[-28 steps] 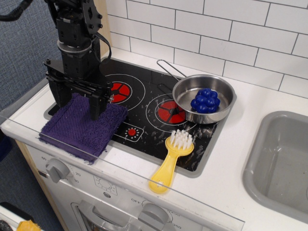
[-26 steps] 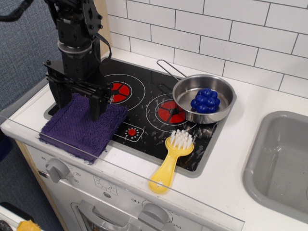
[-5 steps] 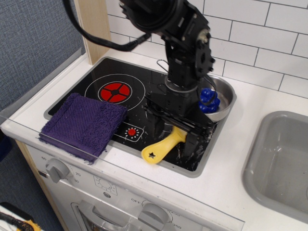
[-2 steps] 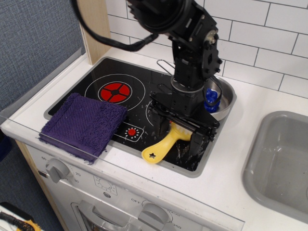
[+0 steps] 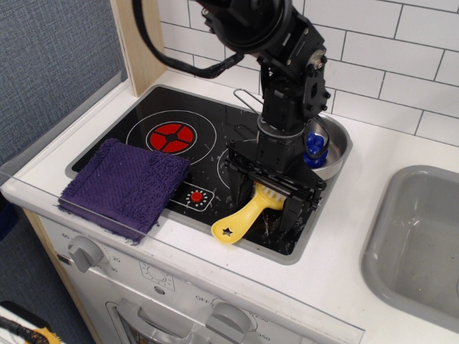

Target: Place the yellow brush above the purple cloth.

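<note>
Purple cloth [image 5: 123,186], one thick ribbed square, is lying at the stove's [image 5: 179,154] front left corner. One yellow brush [image 5: 247,211] is sitting well to its right on the cooktop, its star-holed handle pointing front-left, white bristles showing between the fingers. One gripper [image 5: 267,199] is straddling the brush head, fingers apart around it; contact unclear.

Single fixed view, set high off the front-right corner of the toy stove [image 5: 179,143], looking down and back toward the white tiled wall [image 5: 387,50]. Medium-close range: cooktop fills the centre, the sink [image 5: 423,236] cut off at right, oven knobs [image 5: 86,252] along the bottom edge.
</note>
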You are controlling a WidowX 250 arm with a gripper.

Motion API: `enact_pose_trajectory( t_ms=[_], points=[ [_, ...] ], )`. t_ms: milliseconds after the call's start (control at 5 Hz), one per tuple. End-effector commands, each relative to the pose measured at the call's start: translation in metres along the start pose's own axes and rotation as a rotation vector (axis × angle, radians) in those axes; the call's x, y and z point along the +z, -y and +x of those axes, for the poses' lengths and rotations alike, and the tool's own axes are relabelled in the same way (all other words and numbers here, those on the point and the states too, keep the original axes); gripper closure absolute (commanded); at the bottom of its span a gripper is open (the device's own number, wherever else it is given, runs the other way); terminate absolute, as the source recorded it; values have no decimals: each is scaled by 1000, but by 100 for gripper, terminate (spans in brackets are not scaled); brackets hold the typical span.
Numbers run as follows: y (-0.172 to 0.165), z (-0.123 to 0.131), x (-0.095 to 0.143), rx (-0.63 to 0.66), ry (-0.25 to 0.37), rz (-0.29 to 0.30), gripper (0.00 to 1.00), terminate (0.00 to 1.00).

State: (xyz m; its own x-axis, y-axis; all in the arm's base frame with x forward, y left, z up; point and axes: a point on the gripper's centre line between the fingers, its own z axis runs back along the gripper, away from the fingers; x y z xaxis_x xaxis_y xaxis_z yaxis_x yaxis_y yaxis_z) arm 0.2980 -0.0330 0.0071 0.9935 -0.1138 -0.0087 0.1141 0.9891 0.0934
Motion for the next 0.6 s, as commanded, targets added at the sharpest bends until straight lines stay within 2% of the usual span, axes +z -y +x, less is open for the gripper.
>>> enact_pose_trajectory(
  t_ms=[0,200,400],
  points=[
    [-1,-13,8,-42,2,-4,100,0],
    [0,-20,20,-83,21,-26,100,0],
    [-20,-22,65,-58,91,9,100,0]
  ],
)
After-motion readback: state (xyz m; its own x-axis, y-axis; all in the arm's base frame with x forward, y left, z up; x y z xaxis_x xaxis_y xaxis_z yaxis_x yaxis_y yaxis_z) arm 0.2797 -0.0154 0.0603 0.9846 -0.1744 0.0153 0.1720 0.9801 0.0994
